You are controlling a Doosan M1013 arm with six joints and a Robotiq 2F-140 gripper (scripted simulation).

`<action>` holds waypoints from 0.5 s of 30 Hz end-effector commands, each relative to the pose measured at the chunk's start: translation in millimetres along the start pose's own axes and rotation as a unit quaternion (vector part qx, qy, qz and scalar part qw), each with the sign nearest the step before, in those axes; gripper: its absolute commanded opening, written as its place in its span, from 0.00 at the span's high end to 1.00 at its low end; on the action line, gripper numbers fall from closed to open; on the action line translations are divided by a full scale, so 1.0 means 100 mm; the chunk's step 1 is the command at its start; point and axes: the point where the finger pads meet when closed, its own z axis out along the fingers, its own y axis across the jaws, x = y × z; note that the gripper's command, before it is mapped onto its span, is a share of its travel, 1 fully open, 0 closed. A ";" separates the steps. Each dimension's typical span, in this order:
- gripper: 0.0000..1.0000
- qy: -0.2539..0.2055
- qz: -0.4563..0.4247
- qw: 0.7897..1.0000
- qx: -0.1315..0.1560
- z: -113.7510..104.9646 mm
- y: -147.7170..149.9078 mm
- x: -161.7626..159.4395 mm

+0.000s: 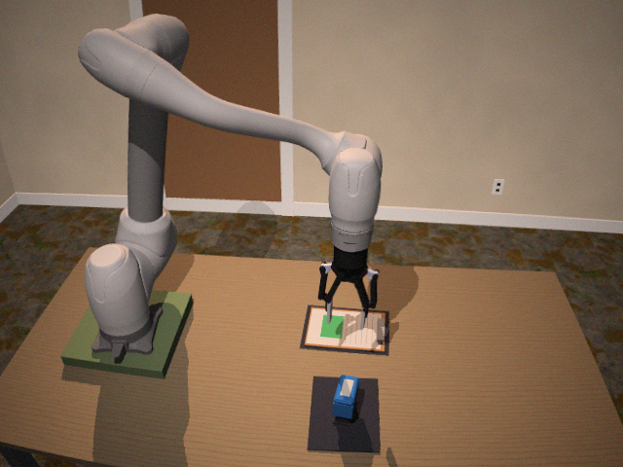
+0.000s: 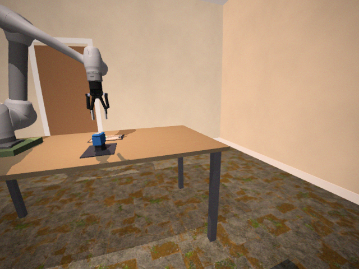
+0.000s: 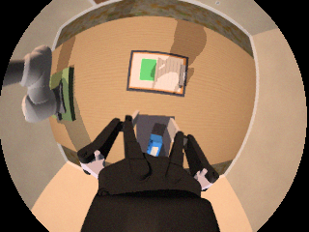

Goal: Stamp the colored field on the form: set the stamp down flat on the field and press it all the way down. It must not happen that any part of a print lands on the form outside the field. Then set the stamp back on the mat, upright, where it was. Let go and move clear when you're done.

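Note:
A blue stamp (image 1: 346, 396) stands upright on the dark mat (image 1: 344, 413) near the table's front edge. It also shows in the exterior view (image 2: 98, 139) and in the wrist view (image 3: 154, 145). The form (image 1: 346, 329) on its clipboard lies behind the mat, with a green field (image 1: 332, 326) at its left. The form also shows in the wrist view (image 3: 158, 72). My gripper (image 1: 348, 315) (image 2: 97, 115) hangs high above the table, fingers pointing down. Its fingers stand partly apart with nothing between them. It is well clear of the stamp.
The arm's base stands on a green plate (image 1: 129, 332) at the table's left. The wooden table (image 1: 311, 362) has its front edge close to the mat. A door and wall lie behind.

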 end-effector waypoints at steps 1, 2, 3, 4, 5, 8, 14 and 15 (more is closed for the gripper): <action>0.48 0.002 -0.001 1.000 0.000 0.09 0.14 -0.53; 0.48 0.002 -0.001 1.000 0.000 0.12 0.17 -0.66; 0.48 0.002 -0.001 1.000 0.000 0.14 0.20 -0.79; 0.48 0.002 -0.001 1.000 0.000 0.16 0.23 -0.91; 0.48 0.002 -0.001 1.000 0.000 0.18 0.25 -1.02; 0.48 0.002 -0.001 1.000 0.000 0.19 0.28 -1.12; 0.48 0.002 -0.001 1.000 0.000 0.26 0.36 -1.47; 0.48 0.002 -0.001 1.000 0.000 0.26 0.36 -1.48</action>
